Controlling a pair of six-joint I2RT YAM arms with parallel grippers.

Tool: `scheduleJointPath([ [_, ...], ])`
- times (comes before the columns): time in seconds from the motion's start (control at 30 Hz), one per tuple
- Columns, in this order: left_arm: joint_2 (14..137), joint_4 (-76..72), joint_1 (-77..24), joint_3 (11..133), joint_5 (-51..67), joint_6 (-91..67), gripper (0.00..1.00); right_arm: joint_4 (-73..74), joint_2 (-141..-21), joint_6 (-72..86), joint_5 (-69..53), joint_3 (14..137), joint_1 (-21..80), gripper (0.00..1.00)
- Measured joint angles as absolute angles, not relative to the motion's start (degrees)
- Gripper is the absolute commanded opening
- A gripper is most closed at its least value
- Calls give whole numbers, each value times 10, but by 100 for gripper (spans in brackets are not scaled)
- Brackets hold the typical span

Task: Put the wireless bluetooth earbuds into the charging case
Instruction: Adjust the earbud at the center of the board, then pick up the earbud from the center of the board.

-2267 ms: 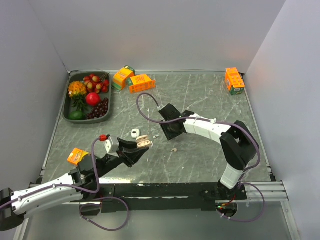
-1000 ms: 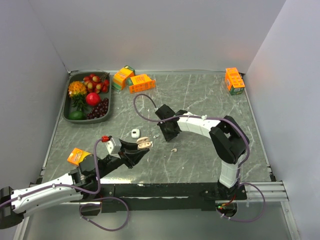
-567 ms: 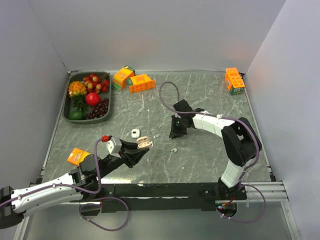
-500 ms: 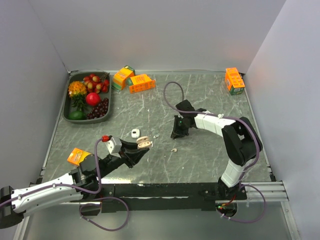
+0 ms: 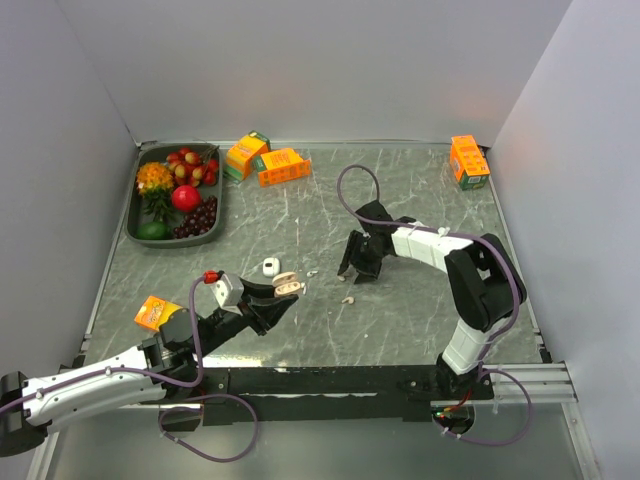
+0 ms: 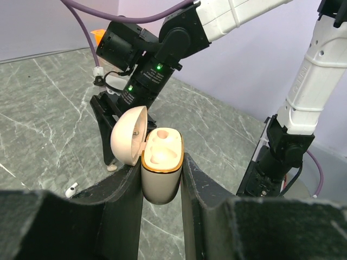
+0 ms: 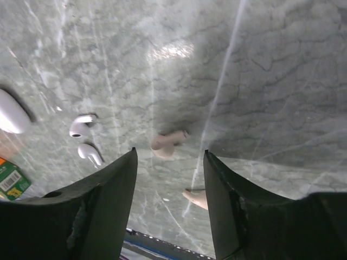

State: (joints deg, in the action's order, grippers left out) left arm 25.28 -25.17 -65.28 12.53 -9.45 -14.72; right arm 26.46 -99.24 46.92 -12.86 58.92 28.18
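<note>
Earbuds (image 7: 81, 125) lie loose on the grey marbled table (image 5: 420, 320), none of them in a case. The left gripper (image 6: 161, 172), near the table's front, has its jaws clamped on the body of the beige charging case (image 6: 161, 183), which stands upright with its lid hinged open and both sockets bare. The right gripper (image 7: 169, 156) hangs over the table's middle, jaws spread and holding nothing. A small white case (image 5: 270, 266) lies just beside the held one. Two white earbuds (image 7: 89, 153) lie side by side. Two beige earbuds (image 7: 167, 143) lie apart, one showing in the gap between the right jaws.
</note>
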Motion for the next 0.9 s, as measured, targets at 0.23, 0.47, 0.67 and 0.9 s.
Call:
scheduleJointPath([
  [0.23, 253, -249, -653, 126, -100, -147, 1, 331, -952, 408, -72, 604, 288, 56],
  [0.47, 253, -248, -654, 126, -103, -147, 1, 353, -889, 285, 23, 622, 349, 59],
  [0.67, 253, -240, -654, 132, -103, -147, 1, 335, -853, 259, 34, 536, 421, 57],
  [0.9, 253, -231, -656, 133, -103, -147, 1, 317, -851, 277, 40, 452, 431, 56],
])
